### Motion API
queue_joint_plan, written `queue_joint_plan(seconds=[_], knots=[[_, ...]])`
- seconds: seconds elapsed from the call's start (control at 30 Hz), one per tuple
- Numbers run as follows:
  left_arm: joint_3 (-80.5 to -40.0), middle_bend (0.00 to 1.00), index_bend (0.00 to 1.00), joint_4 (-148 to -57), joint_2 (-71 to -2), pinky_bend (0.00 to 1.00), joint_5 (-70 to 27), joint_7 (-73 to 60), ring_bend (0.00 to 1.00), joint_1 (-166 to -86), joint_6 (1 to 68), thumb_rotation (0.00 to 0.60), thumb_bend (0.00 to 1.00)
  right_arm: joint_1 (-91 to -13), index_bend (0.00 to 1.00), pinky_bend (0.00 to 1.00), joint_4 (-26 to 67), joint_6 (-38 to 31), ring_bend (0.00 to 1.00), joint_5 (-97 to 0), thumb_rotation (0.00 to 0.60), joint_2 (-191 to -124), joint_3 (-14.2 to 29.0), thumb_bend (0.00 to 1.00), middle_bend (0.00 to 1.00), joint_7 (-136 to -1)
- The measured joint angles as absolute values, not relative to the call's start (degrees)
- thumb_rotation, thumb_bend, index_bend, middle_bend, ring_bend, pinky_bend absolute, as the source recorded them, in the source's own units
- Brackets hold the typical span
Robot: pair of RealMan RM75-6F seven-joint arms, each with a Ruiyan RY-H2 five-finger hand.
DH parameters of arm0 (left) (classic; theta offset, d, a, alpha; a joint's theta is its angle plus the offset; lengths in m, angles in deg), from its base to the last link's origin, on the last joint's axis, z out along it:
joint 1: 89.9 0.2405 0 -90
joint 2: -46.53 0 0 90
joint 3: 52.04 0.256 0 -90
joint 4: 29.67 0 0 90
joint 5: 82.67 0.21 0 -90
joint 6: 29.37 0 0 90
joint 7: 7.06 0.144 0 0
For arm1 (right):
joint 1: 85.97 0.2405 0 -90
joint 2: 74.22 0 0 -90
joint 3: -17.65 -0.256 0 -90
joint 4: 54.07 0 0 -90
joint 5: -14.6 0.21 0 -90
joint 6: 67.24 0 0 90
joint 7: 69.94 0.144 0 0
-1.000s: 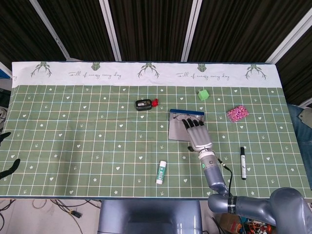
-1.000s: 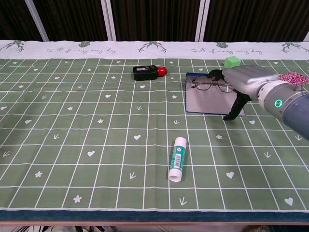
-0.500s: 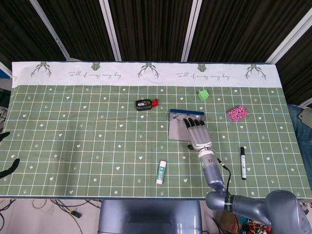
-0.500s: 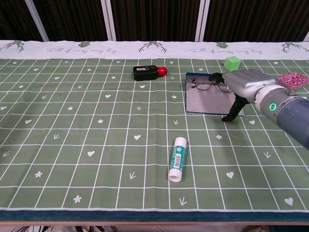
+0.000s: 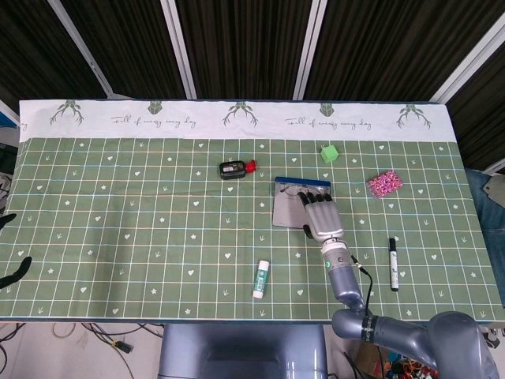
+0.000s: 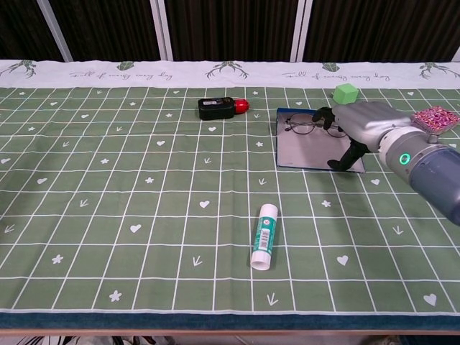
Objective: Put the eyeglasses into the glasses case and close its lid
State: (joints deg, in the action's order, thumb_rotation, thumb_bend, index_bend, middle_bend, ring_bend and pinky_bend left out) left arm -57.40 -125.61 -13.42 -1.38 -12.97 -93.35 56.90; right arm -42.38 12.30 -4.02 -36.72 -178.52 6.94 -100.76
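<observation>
Hovering over the open case (image 6: 309, 147), the right hand (image 6: 359, 122) holds nothing, fingers spread by the eyeglasses (image 6: 310, 125), which lie at the case's far edge.

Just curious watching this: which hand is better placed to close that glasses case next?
Probably the right hand: it hovers over the open glasses case, where the eyeglasses lie. Only the left hand's dark fingers show, far off.

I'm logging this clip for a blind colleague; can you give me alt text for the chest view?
The robot's right hand reaches over the eyeglasses, which lie on the flat grey glasses case on a green patterned tablecloth. A glue stick lies nearer the camera, a green cube behind.
</observation>
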Motion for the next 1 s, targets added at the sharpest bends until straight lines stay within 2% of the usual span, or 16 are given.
queue_joint_plan(seconds=[0.53, 0.83, 1.0], knots=[[-57.41, 0.0, 0.16, -125.53, -13.47, 0.0, -1.38, -12.91, 0.0, -93.35, 56.88, 0.6, 0.27, -44.26, 0.18, 0.23, 14.45, -5.66, 0.27, -37.39, 0.6, -177.24, 6.7, 0.38, 0.24, -102.09], [-57.41, 0.0, 0.16, -125.51, -13.48, 0.0, -1.43, -12.83, 0.0, -93.35, 56.84, 0.6, 0.27, -44.62, 0.18, 0.23, 14.65, -6.42, 0.27, -37.56, 0.6, -176.87, 6.03, 0.32, 0.24, -102.53], [-57.45, 0.0, 0.16, -125.51, -13.48, 0.0, -1.46, -12.88, 0.0, -93.33, 56.87, 0.6, 0.27, -44.68, 0.16, 0.23, 14.88, -6.68, 0.26, -37.45, 0.6, -176.58, 5.82, 0.23, 0.23, -103.14]])
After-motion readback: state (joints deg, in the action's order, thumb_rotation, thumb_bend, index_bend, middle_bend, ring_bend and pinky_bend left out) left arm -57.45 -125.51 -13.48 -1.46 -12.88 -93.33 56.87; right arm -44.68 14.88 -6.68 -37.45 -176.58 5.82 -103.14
